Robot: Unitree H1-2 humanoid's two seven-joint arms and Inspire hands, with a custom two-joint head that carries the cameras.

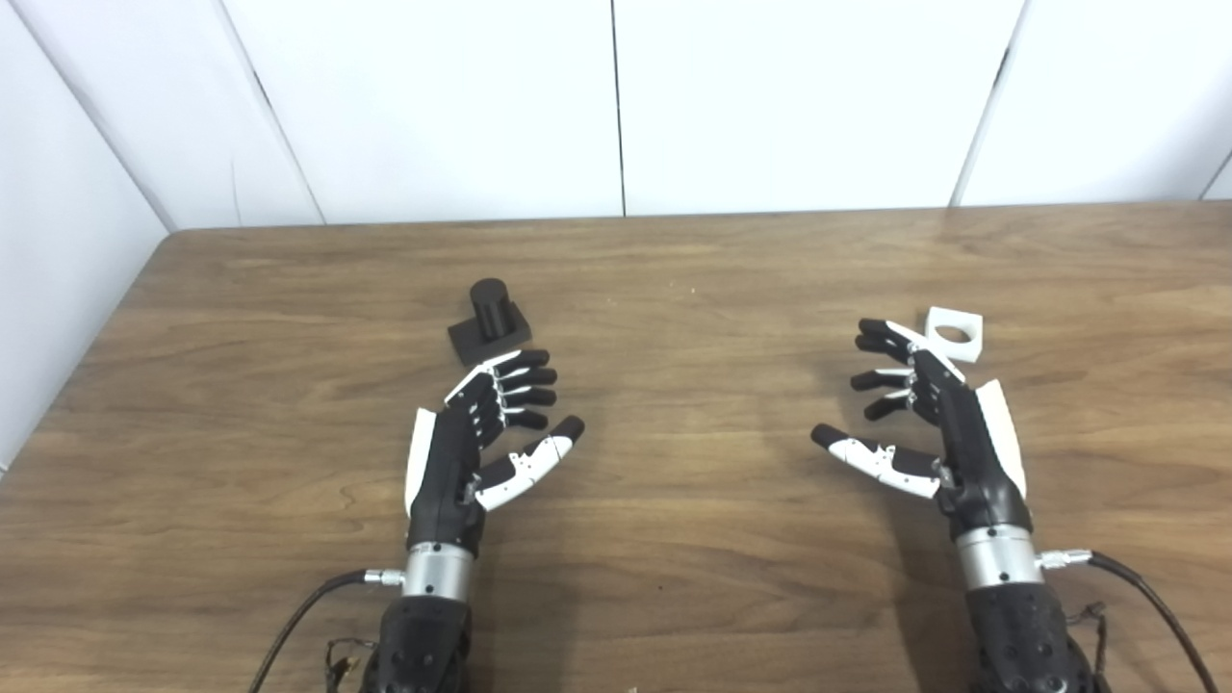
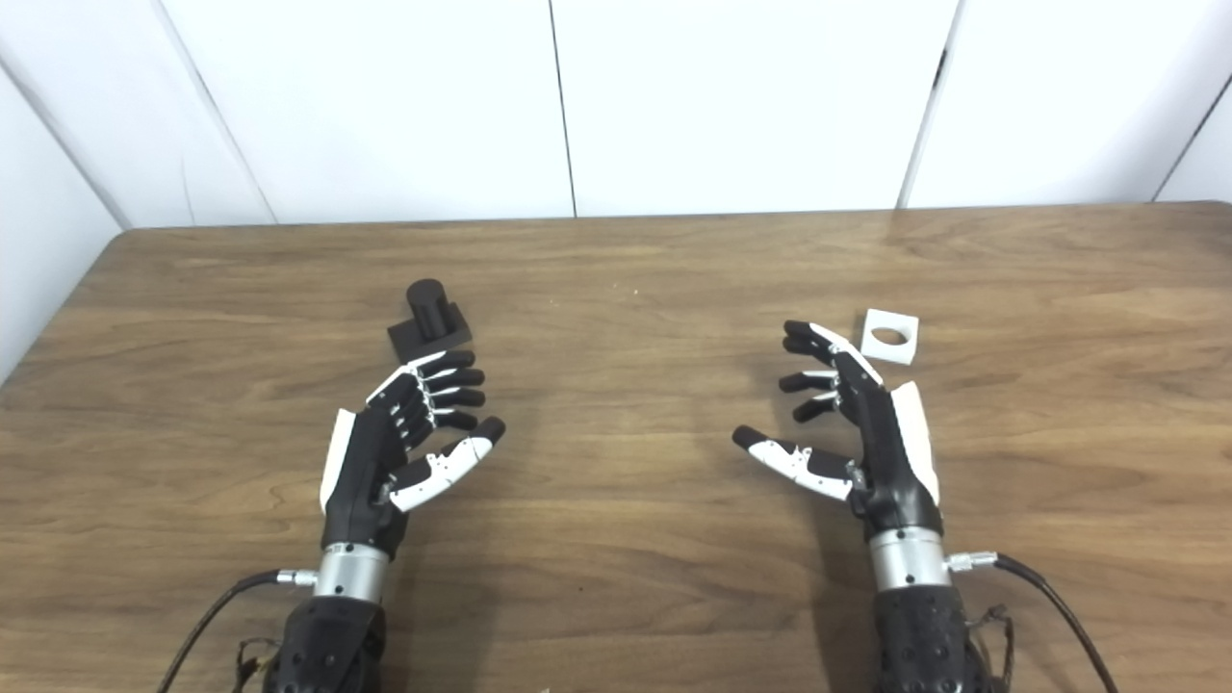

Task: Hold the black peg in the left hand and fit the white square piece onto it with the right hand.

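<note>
While both parts lie untouched on the table (image 1: pixel 674 577), we hold our left hand (image 1: pixel 472 438) just short of the black peg (image 1: pixel 489 322) and our right hand (image 1: pixel 924 423) beside the white square piece (image 1: pixel 955 333), fingers spread and empty, thumbs apart, seemingly ready to grasp.

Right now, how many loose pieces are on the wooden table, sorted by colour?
Black: 1, the black cylindrical peg on its square base
White: 1, the white square piece with a round hole
Total: 2, both untouched on the wooden table
</note>
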